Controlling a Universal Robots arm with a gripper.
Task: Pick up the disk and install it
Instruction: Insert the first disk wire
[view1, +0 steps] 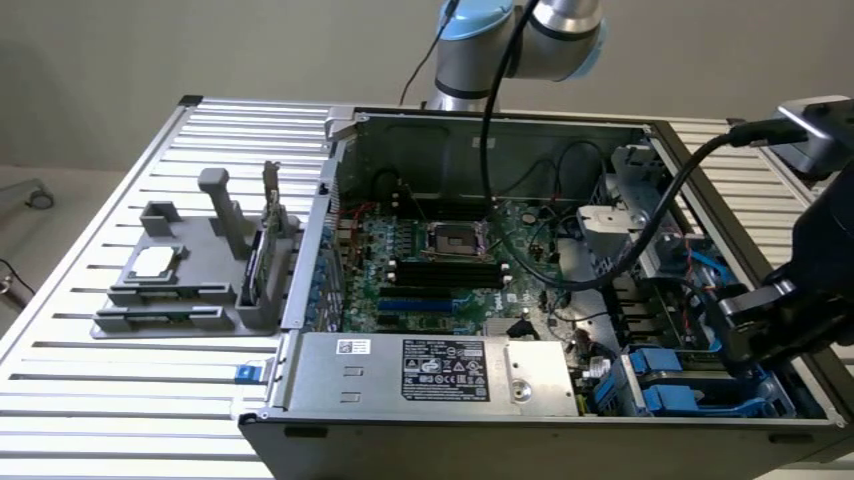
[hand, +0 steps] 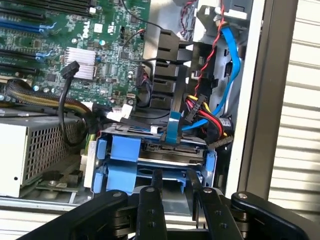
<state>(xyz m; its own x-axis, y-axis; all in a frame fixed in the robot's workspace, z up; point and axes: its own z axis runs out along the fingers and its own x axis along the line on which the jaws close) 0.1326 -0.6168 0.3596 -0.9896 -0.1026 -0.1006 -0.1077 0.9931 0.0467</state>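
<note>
Open computer case (view1: 400, 440) stands on a slatted metal table (view1: 120, 410). The disk (hand: 170, 150), edged by its blue carrier frame, sits in the drive bay at the near corner of the case on the exterior view's right, just beside the power supply box (view1: 427, 370). The gripper (hand: 174, 175) is lowered into this bay, with its tip at the blue frame. Grasp status: cannot tell whether it is clamped on the frame or released. A grey parts fixture (view1: 200, 280) stands on the table, outside the case wall on the exterior view's left.
</note>
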